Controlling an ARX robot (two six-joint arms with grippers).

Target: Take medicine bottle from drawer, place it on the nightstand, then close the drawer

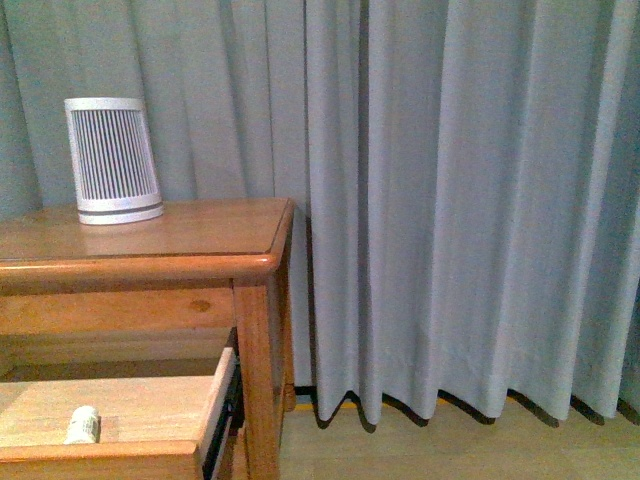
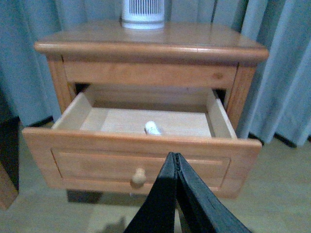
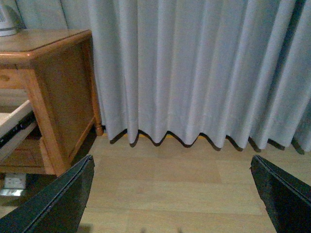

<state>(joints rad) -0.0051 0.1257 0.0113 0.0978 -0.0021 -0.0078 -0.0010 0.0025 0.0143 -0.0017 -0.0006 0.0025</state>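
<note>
Lying in one open drawer point(image 2: 97, 162): one medicine bottle point(image 2: 152, 128).

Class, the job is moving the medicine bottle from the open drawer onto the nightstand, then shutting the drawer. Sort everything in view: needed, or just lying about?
Needed:
medicine bottle, lying in the drawer
drawer, pulled open
nightstand

Just lying about:
white slatted device on the nightstand
curtain
floor

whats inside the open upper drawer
Only the medicine bottle shows, lying on the pale wood floor near the front. The drawer front hides the floor just behind it; the nightstand covers the back.
</note>
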